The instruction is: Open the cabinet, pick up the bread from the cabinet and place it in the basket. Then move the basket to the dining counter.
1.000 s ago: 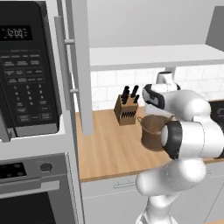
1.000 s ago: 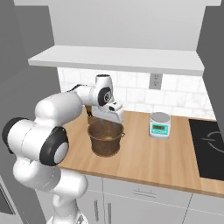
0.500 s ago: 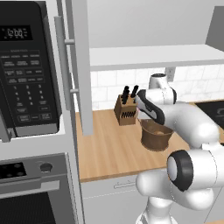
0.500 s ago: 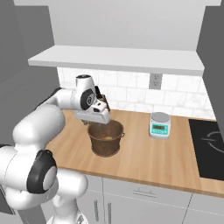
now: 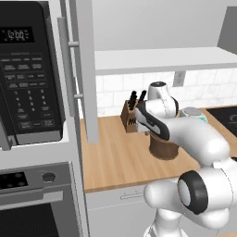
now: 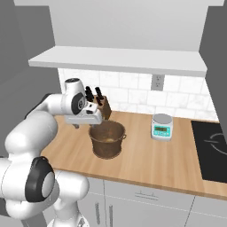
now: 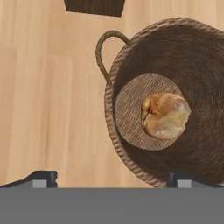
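The brown round basket [image 7: 109, 103] stands on the wooden worktop, and the golden-brown bread [image 7: 165, 115] lies on its woven floor. My gripper [image 7: 113, 179] is open and empty. It hangs above the basket's left rim, beside one loop handle [image 7: 103, 48]. From the right base view, the gripper [image 6: 86, 124] sits just left of and above the basket [image 6: 107, 139]. My arm covers part of the basket [image 5: 163, 148] from the left base view. The cabinet door [image 5: 85, 69] stands open over a white shelf [image 5: 162, 60]. The dining counter is out of view.
A knife block [image 6: 103, 108] stands close behind the basket against the tiled wall. A small kitchen scale [image 6: 161, 127] sits to the right, with a black cooktop [image 6: 213, 150] beyond it. The black microwave [image 5: 28, 69] and an oven [image 5: 28, 203] fill the left side.
My arm has swung left, carrying the open gripper from above the basket's middle to above its left rim. The basket and bread have stayed put.
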{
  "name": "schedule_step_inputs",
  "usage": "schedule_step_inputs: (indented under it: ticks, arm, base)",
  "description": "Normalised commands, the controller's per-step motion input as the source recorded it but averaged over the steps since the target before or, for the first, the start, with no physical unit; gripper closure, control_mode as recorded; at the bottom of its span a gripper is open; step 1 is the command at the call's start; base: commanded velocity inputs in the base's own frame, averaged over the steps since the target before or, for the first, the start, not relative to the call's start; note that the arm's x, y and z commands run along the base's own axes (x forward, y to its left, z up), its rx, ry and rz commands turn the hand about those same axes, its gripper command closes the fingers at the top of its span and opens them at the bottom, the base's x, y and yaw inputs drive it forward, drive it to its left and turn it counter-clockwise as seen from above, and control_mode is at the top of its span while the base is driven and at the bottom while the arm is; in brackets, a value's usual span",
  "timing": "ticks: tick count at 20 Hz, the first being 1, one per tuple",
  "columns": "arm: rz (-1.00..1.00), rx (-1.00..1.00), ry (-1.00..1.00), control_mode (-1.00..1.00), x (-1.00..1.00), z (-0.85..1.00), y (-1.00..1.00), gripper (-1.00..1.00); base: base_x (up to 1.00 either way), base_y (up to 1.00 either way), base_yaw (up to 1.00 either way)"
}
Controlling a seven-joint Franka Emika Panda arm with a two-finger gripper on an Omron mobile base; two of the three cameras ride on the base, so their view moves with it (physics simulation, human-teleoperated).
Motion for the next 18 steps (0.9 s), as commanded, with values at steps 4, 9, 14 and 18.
schedule_step_inputs:
  ticks: [4, 9, 14, 18]
  arm:
    - [0.07, 0.00, 0.00, -1.00, 0.28, -0.12, 0.01, -1.00]
    - [0.03, 0.00, 0.00, -1.00, 0.35, -0.30, -0.01, -1.00]
    - [0.00, 0.00, 0.00, -1.00, 0.08, -0.31, -0.08, -1.00]
    - [0.00, 0.00, 0.00, -1.00, 0.00, -0.16, -0.16, -1.00]
  base:
    - [0.00, 0.00, 0.00]
    - [0.00, 0.00, 0.00]
    - [0.00, 0.00, 0.00]
    - [0.00, 0.00, 0.00]
